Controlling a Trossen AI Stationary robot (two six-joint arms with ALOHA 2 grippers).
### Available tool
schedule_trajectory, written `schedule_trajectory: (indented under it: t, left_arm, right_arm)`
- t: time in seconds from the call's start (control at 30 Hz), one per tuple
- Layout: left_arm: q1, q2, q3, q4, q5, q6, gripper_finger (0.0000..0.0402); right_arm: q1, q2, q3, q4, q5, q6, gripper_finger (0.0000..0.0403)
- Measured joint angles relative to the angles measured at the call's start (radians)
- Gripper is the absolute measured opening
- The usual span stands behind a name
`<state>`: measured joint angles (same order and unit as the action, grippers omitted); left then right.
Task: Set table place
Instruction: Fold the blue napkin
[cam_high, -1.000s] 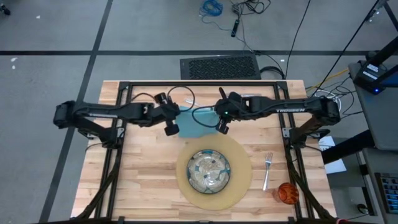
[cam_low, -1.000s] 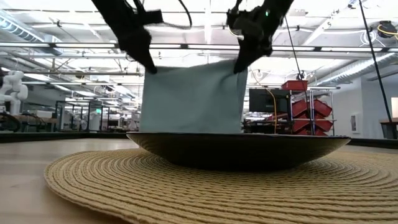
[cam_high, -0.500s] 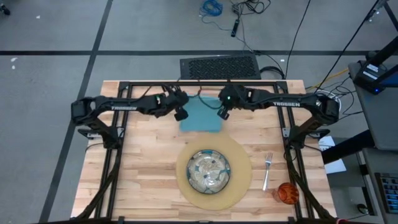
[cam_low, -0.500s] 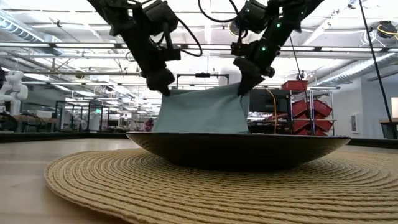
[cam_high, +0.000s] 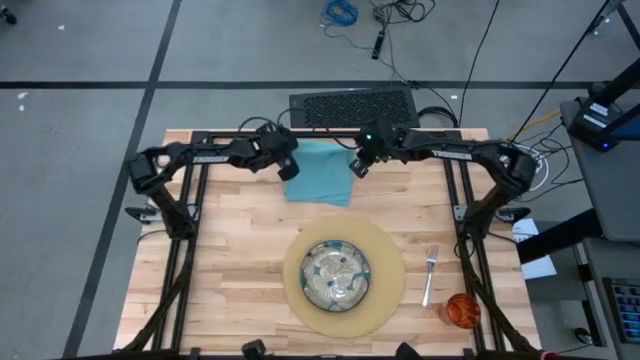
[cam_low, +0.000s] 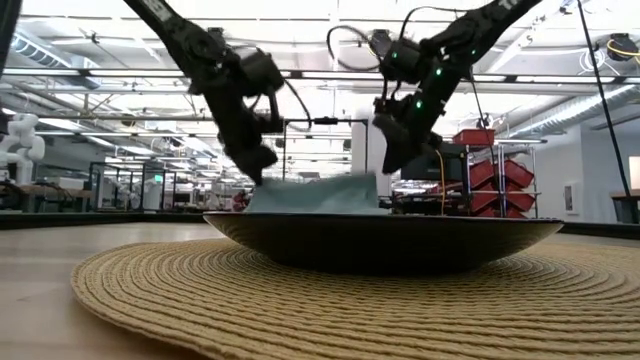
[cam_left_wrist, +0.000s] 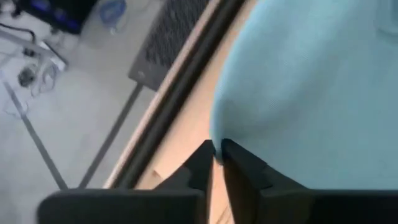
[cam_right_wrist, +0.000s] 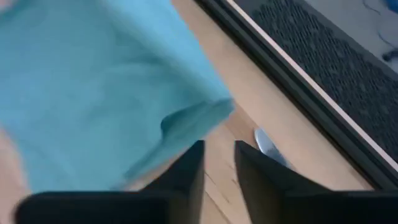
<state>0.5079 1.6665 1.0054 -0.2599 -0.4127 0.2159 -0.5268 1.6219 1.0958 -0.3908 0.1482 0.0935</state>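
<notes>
1. Two grippers, ours, have lowered the napkin (cam_high: 321, 176) from hanging to lying on the table (cam_high: 230, 270) at its far edge, beyond the placemat (cam_high: 385, 300) and plate (cam_high: 336, 275);
2. left gripper (cam_left_wrist: 216, 152) stays pinched narrow on a corner; right gripper (cam_right_wrist: 217, 165) has parted, its corner slipping free;
3. we judge napkin placement nearly finished.

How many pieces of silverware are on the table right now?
2, maybe more hidden. A fork lies right of the placemat, near the orange cup. The right wrist view shows a silver tip of another utensil beside the teal napkin, its type unclear.
</notes>
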Motion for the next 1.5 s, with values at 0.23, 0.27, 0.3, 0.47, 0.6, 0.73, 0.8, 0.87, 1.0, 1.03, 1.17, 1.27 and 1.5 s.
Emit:
schedule_trajectory:
  t: [0.23, 0.27, 0.3, 0.47, 0.6, 0.73, 0.8, 0.87, 1.0, 1.03, 1.17, 1.27, 1.5]
  left_arm:
    - [0.012, 0.089, 0.0, 0.056, -0.135, -0.025, 0.0134]
    - [0.013, 0.088, 0.0, 0.07, -0.139, -0.027, 0.0149]
    - [0.011, 0.088, 0.0, 0.077, -0.139, -0.027, 0.0161]
    - [0.005, 0.082, 0.0, 0.084, -0.138, -0.028, 0.0198]
    - [-0.015, 0.081, 0.0, 0.046, -0.074, -0.059, 0.0203]
    - [-0.051, 0.081, 0.0, 0.03, -0.006, -0.095, 0.0203]
    - [-0.073, 0.081, 0.0, 0.033, -0.003, -0.099, 0.0203]
    - [-0.095, 0.081, 0.0, 0.045, 0.016, -0.099, 0.0203]
    - [-0.124, 0.081, 0.0, 0.054, 0.077, -0.1, 0.0203]
    - [-0.129, 0.081, 0.0, 0.062, 0.082, -0.101, 0.0203]
    - [-0.131, 0.081, 0.0, 0.067, 0.095, -0.106, 0.0203]
    - [-0.128, 0.081, 0.0, 0.057, 0.109, -0.107, 0.0203]
    - [-0.126, 0.111, 0.002, 0.035, 0.146, -0.106, 0.0203]
  right_arm:
    - [-0.025, 0.062, 0.0, -0.021, 0.135, 0.047, 0.0191]
    - [-0.022, 0.063, 0.0, -0.021, 0.135, 0.051, 0.02]
    - [-0.013, 0.063, 0.0, -0.019, 0.135, 0.055, 0.0208]
    - [0.054, 0.06, 0.0, 0.012, 0.059, 0.085, 0.0218]
    - [0.134, 0.06, 0.0, 0.01, 0.058, 0.103, 0.0211]
    - [0.2, 0.06, 0.0, 0.007, 0.063, 0.129, 0.0202]
    - [0.23, 0.061, 0.0, 0.019, 0.065, 0.131, 0.0198]
    - [0.253, 0.062, 0.0, 0.03, 0.063, 0.142, 0.0195]
    - [0.282, 0.062, 0.0, 0.045, 0.063, 0.161, 0.019]
    - [0.286, 0.062, 0.0, 0.046, 0.064, 0.161, 0.0189]
    - [0.295, 0.08, 0.0, 0.044, 0.061, 0.184, 0.0187]
    - [0.294, 0.114, 0.0, 0.041, 0.057, 0.198, 0.0187]
    - [0.273, 0.183, 0.0, 0.002, 0.058, 0.25, 0.0187]
